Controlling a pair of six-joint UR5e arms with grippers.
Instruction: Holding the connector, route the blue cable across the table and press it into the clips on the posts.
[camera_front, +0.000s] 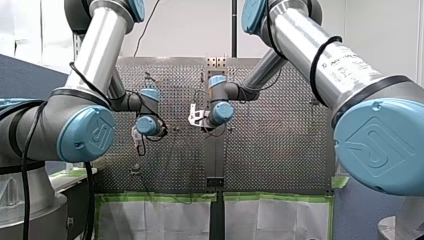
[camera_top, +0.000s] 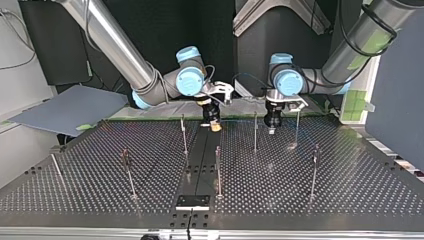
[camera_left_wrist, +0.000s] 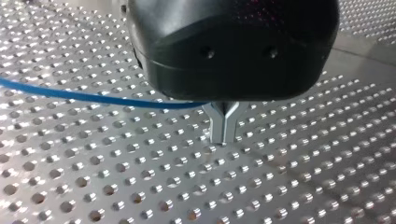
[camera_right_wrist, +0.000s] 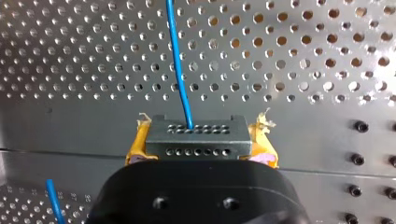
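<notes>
Blue cable (camera_right_wrist: 180, 70): thin, smooth and round. In the right wrist view it leaves the upper face of the connector (camera_right_wrist: 196, 133) and runs ahead over the perforated metal tabletop (camera_right_wrist: 303, 70). The connector is a grey rectangular block with rows of small holes, clamped in my right hand (camera_right_wrist: 200, 144) between frayed yellow pads (camera_right_wrist: 140, 142).

The left wrist view alone shows the cable reaching my left hand (camera_left_wrist: 224, 133). Its metal fingers meet at the tips, and the cable enters the fork above them; whether it is pinched, cannot tell.

The top view adds thin upright posts (camera_top: 184, 135). The cable is too fine to trace there.
</notes>
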